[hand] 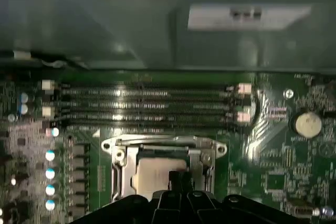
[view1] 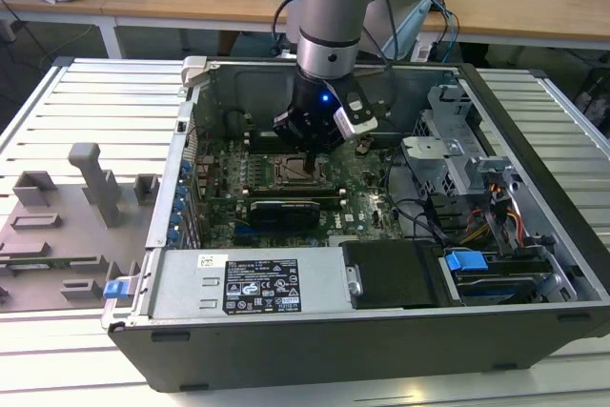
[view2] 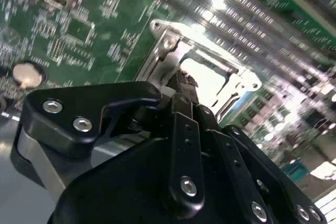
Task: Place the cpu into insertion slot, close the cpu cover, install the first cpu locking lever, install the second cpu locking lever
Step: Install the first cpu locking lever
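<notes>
Inside the open computer case [view1: 191,235], my gripper [view1: 307,152] hangs low over the processor socket on the green motherboard [view1: 367,183]. In both wrist views the black fingertips [hand: 181,181] are pressed together with nothing visible between them, right above the socket. The cpu [hand: 153,174], pale and square, lies in the socket. The silvery cpu cover [hand: 163,142] lies flat around it, and its window [view2: 207,80] shows bright beyond my gripper [view2: 184,85]. I can make out the locking levers.
Memory slots [hand: 147,103] run just beyond the socket, with a coin battery [hand: 307,123] to one side. A long black card [view1: 284,209] sits in front of the socket, a power supply [view1: 257,283] nearer. Drive cage and cables [view1: 467,169] crowd the exterior view's right. Grey fixtures [view1: 67,226] stand outside.
</notes>
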You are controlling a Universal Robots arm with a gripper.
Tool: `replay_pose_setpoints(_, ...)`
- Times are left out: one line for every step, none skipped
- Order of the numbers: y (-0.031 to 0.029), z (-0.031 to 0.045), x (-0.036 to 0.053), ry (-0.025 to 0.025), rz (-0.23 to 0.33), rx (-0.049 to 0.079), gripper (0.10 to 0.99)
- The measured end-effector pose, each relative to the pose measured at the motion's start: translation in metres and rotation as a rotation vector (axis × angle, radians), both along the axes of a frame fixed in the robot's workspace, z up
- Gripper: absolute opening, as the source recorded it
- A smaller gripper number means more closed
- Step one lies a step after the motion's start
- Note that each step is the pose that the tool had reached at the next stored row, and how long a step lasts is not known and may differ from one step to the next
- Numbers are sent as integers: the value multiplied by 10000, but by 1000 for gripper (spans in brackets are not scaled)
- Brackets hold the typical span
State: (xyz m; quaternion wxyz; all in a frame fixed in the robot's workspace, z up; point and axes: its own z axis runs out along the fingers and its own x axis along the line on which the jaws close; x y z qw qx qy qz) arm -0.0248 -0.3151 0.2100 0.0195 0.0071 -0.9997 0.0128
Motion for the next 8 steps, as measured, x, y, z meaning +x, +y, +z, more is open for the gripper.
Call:
replay_pose_setpoints(-24,2,-4,-8,0,1,106)
replay_pose_setpoints(-32,22,-4,-11,0,-1,106)
replay_pose_setpoints(-33,54,-5,-14,-2,3,106)
replay_pose_setpoints(-33,141,-4,-14,0,2,106)
replay_pose_setpoints(-33,185,-4,-15,-1,2,106)
replay_pose_setpoints(-33,219,-4,-15,0,3,106)
replay_pose_setpoints(-33,276,-4,-15,0,2,106)
replay_pose_setpoints(-33,303,-4,-15,0,2,106)
